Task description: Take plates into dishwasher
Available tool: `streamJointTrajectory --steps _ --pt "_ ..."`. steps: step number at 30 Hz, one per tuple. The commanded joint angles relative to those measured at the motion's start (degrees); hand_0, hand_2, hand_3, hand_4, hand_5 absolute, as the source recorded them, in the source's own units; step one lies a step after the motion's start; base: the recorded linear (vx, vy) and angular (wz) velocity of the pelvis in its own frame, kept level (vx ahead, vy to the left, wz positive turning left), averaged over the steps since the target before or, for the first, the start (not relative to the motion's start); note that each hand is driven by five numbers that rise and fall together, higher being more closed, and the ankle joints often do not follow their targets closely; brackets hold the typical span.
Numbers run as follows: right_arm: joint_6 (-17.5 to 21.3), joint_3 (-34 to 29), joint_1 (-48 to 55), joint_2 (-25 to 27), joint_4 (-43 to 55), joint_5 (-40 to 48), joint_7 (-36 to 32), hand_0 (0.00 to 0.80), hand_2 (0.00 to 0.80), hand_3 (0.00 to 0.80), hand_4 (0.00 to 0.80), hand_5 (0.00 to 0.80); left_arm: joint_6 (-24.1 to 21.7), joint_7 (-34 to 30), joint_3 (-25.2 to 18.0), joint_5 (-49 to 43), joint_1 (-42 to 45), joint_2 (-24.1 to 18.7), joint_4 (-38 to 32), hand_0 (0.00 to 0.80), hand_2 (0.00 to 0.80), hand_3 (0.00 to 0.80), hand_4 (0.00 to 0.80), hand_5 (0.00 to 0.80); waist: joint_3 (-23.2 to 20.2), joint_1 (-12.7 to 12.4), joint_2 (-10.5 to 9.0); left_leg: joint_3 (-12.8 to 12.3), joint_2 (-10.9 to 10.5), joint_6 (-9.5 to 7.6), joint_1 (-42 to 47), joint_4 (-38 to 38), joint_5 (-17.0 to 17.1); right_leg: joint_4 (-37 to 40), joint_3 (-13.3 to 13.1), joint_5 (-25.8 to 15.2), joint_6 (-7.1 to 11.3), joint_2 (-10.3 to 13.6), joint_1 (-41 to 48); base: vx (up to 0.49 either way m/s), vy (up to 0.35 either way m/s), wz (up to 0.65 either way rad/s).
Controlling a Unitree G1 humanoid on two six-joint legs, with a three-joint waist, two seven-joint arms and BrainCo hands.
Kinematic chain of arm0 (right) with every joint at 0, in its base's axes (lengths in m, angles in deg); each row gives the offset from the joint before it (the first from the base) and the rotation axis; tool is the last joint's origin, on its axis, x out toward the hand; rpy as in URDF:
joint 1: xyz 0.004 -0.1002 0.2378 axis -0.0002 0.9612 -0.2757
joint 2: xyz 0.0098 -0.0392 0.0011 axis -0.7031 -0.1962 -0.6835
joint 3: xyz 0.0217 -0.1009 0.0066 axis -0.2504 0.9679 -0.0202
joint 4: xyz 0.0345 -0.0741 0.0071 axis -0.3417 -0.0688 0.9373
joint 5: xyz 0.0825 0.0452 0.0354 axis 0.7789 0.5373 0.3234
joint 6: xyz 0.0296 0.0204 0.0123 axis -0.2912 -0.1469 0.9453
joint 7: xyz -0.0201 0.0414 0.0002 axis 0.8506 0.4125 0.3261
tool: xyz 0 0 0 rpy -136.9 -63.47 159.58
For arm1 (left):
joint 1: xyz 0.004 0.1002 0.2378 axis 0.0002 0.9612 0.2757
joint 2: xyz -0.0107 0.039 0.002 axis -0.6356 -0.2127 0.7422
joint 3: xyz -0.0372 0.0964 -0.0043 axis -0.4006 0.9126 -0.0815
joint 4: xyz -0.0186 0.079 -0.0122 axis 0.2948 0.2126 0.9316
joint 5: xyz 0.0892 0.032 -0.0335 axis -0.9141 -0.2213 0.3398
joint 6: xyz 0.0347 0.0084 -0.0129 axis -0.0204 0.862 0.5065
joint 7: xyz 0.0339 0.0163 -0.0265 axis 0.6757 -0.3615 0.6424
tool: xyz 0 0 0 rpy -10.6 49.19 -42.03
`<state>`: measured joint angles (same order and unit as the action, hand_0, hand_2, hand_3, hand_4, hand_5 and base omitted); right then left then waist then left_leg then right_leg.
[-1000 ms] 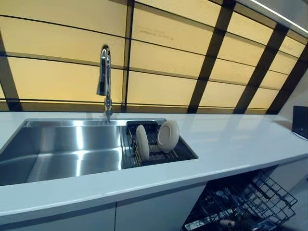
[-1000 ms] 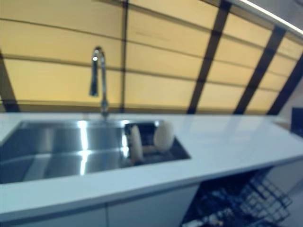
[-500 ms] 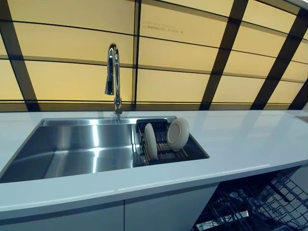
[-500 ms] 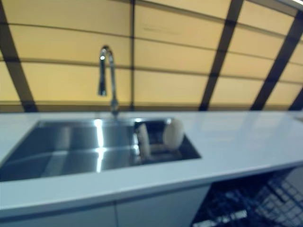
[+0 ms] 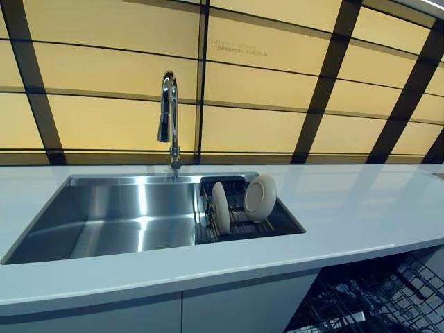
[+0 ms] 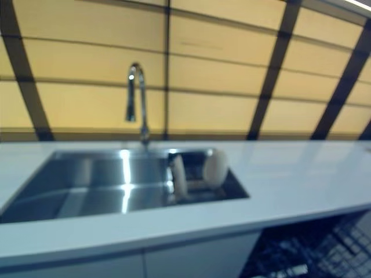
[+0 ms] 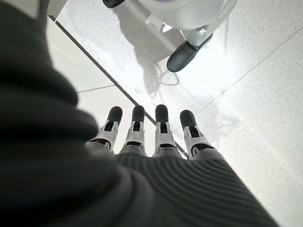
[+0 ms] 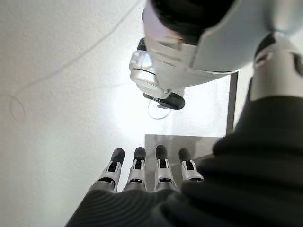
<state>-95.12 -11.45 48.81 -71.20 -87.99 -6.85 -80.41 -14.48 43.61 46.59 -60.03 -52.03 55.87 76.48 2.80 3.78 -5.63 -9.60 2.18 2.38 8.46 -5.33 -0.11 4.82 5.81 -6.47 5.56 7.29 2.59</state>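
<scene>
Two pale plates stand on edge in a dark wire rack (image 5: 236,223) at the right end of the steel sink (image 5: 104,222): one edge-on plate (image 5: 220,208) and one facing me (image 5: 259,198). The open dishwasher's dark wire rack (image 5: 374,302) shows below the counter at the lower right. Neither hand appears in the eye views. My left hand (image 7: 151,137) and right hand (image 8: 147,172) hang with straight fingers over the pale floor, holding nothing.
A chrome tap (image 5: 168,118) rises behind the sink. The white counter (image 5: 361,208) runs left to right, with white cabinet fronts (image 5: 104,316) under it. Yellow wall panels with dark strips stand behind.
The whole picture has slid rightward, so the camera has turned left. The plates and rack stay as they were.
</scene>
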Motion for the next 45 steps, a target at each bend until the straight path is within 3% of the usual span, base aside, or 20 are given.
streamJointTrajectory --steps 1,9,16,23,26,32,39,45 --pt "-2.52 1.20 -2.76 -0.65 -4.47 0.45 -1.24 0.000 0.000 0.000 0.000 0.000 -0.69 0.31 1.36 -0.08 -5.41 2.19 2.20 0.000 0.000 0.000 0.000 0.000 3.76 0.04 2.78 -1.32 -2.73 -4.95 -1.06 0.33 -3.76 -3.22 -1.26 2.42 4.09 -1.10 -1.23 0.000 0.000 0.00" --pt "-8.37 -2.32 -2.09 -0.60 -7.22 7.14 1.02 0.000 0.000 0.000 0.000 0.000 -0.61 0.13 1.36 0.16 -5.59 2.14 2.25 0.000 0.000 0.000 0.000 0.000 4.92 1.54 3.66 -2.03 -3.15 -5.46 -0.41 0.33 -4.25 -4.67 -2.74 2.27 4.55 -0.86 -2.81 -0.011 0.021 -0.05" --pt "-13.83 -8.96 2.07 -0.19 -10.88 14.63 7.43 0.000 0.000 0.000 0.000 0.000 -0.26 0.64 1.41 0.70 -5.95 1.97 1.79 0.000 0.000 0.000 0.000 0.000 5.94 4.92 4.35 -4.32 -3.42 -6.16 -0.18 0.61 -4.81 -6.46 -6.00 1.35 5.64 -1.03 -5.71 -0.039 0.038 -0.16" --pt "-14.34 -15.72 4.97 1.36 -13.13 21.40 15.46 0.000 0.000 0.000 0.000 0.000 0.02 0.40 1.79 1.68 -7.05 1.35 1.29 0.000 0.000 0.000 0.000 0.000 6.91 7.91 4.34 -6.49 -3.17 -6.46 0.18 1.10 -5.20 -7.71 -8.77 0.46 6.49 -1.42 -7.81 -0.030 0.029 -0.24" --pt "-11.82 -20.39 6.33 3.01 -12.94 26.42 21.09 0.000 0.000 0.000 0.000 0.000 0.23 0.33 2.10 2.23 -7.33 0.89 0.77 0.000 0.000 0.000 0.000 0.000 7.22 9.42 3.99 -7.76 -2.91 -6.48 0.51 1.68 -5.80 -7.75 -9.69 -0.29 6.91 -1.53 -8.21 -0.014 0.017 -0.29" --pt "-1.48 -28.46 7.94 6.83 -10.61 33.19 31.13 0.000 0.000 0.000 0.000 0.000 0.89 -0.23 2.51 2.95 -8.22 -0.15 0.35 0.000 0.000 0.000 0.000 0.000 6.82 10.97 2.92 -9.39 -2.46 -6.24 0.76 2.05 -6.31 -6.75 -10.70 -1.54 7.14 -1.83 -8.62 0.001 -0.008 -0.21" --pt "9.97 -34.88 8.18 11.57 -5.29 33.35 42.43 0.000 0.000 0.000 0.000 0.000 1.64 -0.40 4.27 4.57 -8.42 -0.26 0.24 0.000 0.000 0.000 0.000 0.000 6.01 11.96 2.68 -9.90 -2.51 -6.23 0.47 2.04 -6.41 -6.21 -11.63 -1.88 6.76 -2.31 -8.82 0.001 0.024 -0.11" --pt "20.69 -40.21 9.53 12.70 5.84 30.84 55.43 0.000 0.000 0.000 0.000 0.000 2.11 0.65 5.12 6.69 -7.66 0.34 -0.31 0.000 0.000 0.000 0.000 0.000 5.61 13.33 3.06 -10.20 -2.68 -6.32 0.28 1.98 -6.50 -6.21 -12.31 -1.85 6.52 -2.43 -9.07 0.012 0.051 -0.04"
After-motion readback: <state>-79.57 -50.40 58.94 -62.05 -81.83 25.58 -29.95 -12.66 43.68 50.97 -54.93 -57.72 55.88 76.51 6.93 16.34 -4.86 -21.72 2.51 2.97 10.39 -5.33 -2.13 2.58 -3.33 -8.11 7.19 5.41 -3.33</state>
